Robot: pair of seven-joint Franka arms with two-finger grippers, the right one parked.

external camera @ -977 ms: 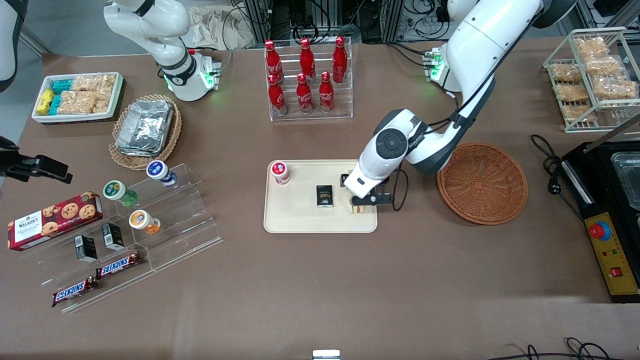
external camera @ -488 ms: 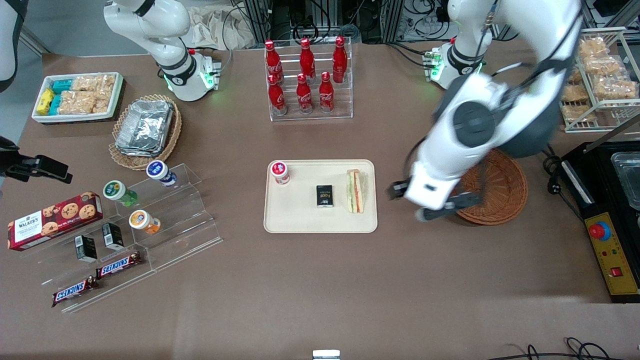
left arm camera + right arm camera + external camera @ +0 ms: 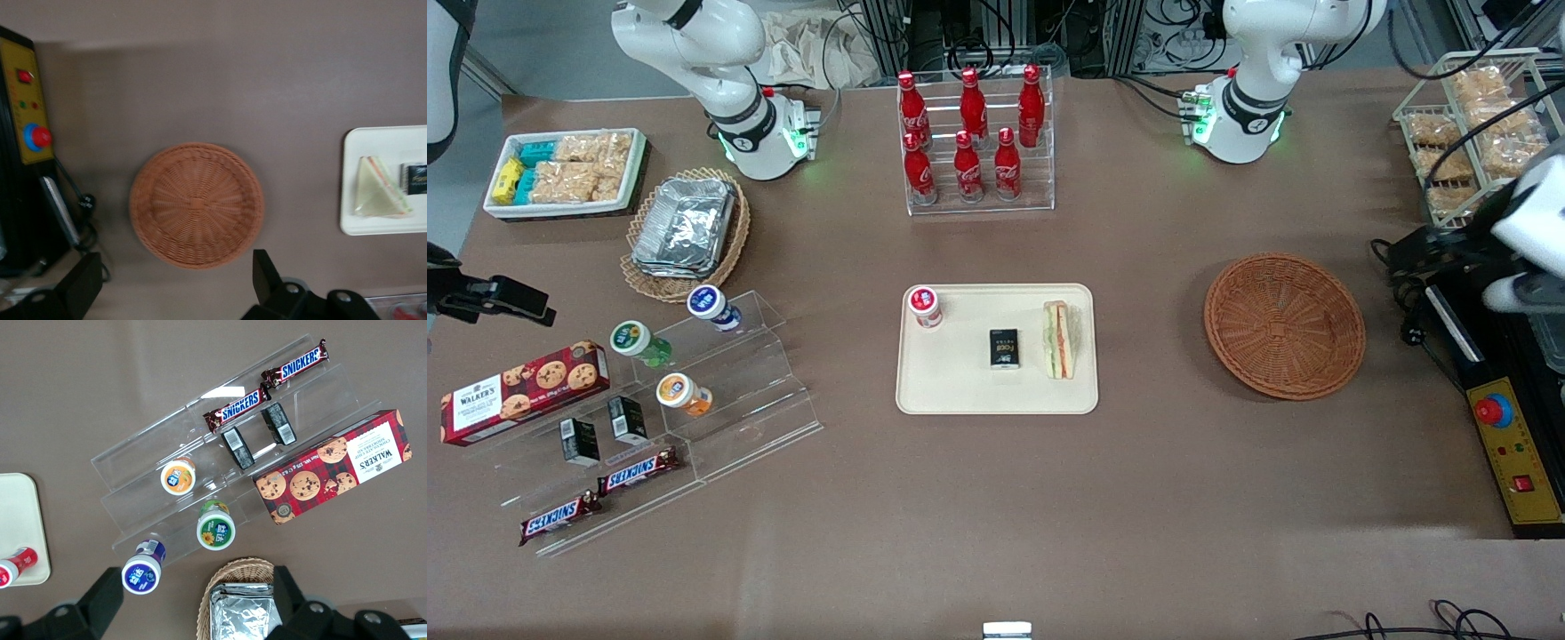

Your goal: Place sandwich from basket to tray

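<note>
Front view: gripper [image 3: 1449,258] has withdrawn past basket [image 3: 1284,325].

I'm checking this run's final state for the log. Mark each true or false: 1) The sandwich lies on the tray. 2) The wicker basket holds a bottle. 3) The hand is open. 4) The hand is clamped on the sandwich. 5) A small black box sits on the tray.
1) True: the sandwich lies on the tray.
2) False: the basket holds nothing.
3) True: the hand is open, above the table beside the basket.
4) False: it holds nothing and is far from the sandwich.
5) True: the black box sits beside the sandwich.
</note>
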